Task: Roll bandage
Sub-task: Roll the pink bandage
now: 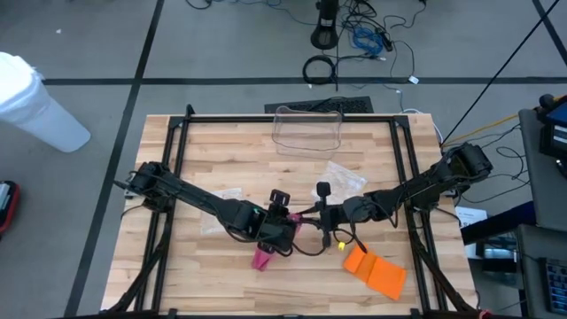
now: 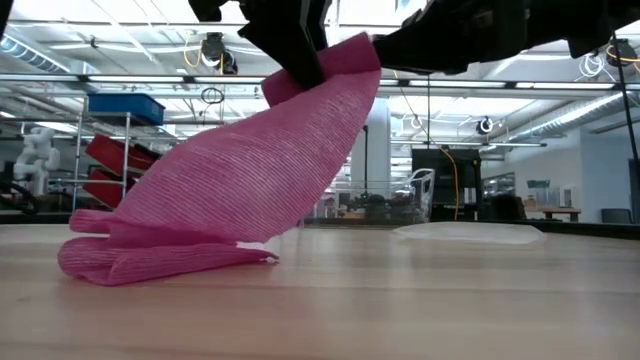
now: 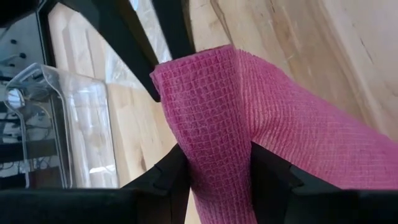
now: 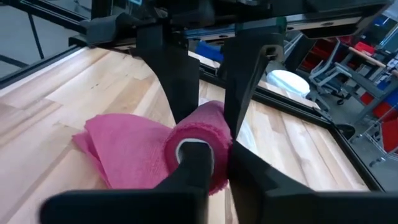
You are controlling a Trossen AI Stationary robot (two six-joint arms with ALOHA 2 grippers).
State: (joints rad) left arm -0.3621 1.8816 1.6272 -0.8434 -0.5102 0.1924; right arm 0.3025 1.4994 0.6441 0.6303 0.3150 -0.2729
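The pink bandage (image 2: pixel 250 170) is partly rolled; its rolled end (image 4: pixel 202 127) is held up above the table between both grippers. Its loose length slopes down, and the folded tail (image 2: pixel 150 255) lies on the wooden table (image 1: pixel 230 151). From above, my left gripper (image 3: pixel 214 168) is shut on the roll. Opposite it, my right gripper (image 4: pixel 221 171) comes in almost level at the roll's open end and is shut on it. In the high view the two grippers meet near the table's middle front (image 1: pixel 292 229). My left gripper pinches the rolled end's two opposite sides (image 3: pixel 205 149) between its two fingers. The fingers slant down from above and lie across the roll. The roll is lifted clear; the loose cloth hangs slack below it. My right gripper has one finger (image 4: pixel 194 158) in the roll's open end and the other finger (image 4: pixel 252 174) outside. The roll's wall (image 4: pixel 221 146) is pinched between them. The fingers come nearly level from the table's right, along the roll's axis.
A clear plastic tub (image 1: pixel 308 128) stands at the far middle. Clear wrappers (image 1: pixel 347 177) (image 1: pixel 217 208) lie on the wood, and an orange packet (image 1: pixel 376 270) lies at the near right. Black frame rails (image 1: pixel 177 151) run along the table's sides.
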